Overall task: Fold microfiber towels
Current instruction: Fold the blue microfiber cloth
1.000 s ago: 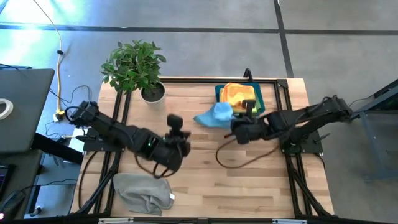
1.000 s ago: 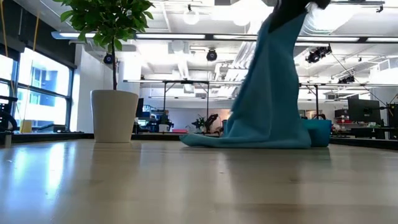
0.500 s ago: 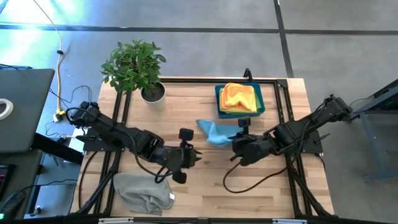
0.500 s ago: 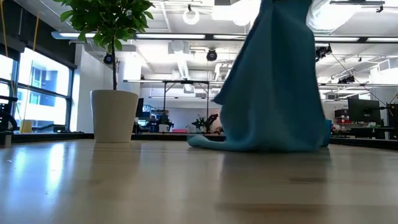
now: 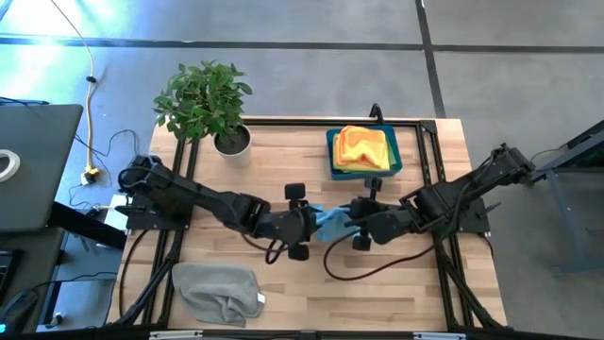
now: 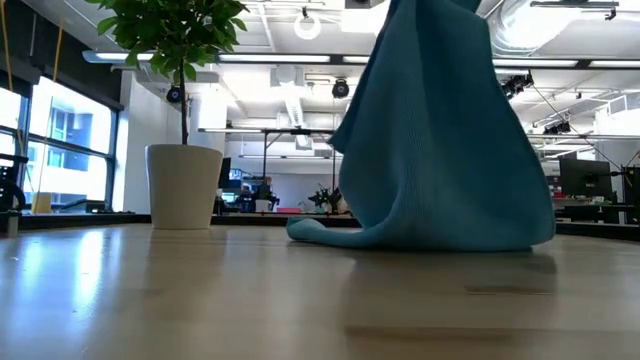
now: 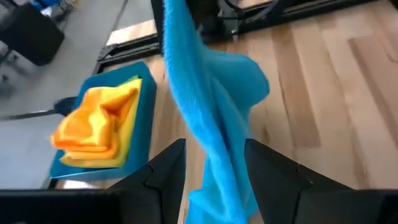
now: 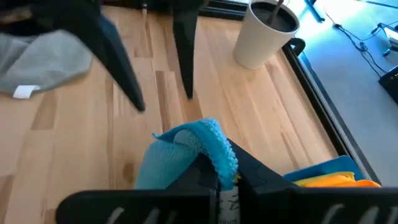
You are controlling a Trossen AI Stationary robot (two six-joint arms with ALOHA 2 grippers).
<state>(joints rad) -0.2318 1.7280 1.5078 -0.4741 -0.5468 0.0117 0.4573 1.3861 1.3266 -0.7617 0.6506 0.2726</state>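
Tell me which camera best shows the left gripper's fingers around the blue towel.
Left wrist view: the left gripper has open fingers straddling the light blue towel. High view shows both grippers meeting at the towel, detail hidden. Low view shows only hanging cloth. Right wrist view shows the left gripper's fingers beyond the pinched corner.

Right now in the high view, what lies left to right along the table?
Potted plant → grey towel → left gripper → light blue towel → right gripper → blue bin.
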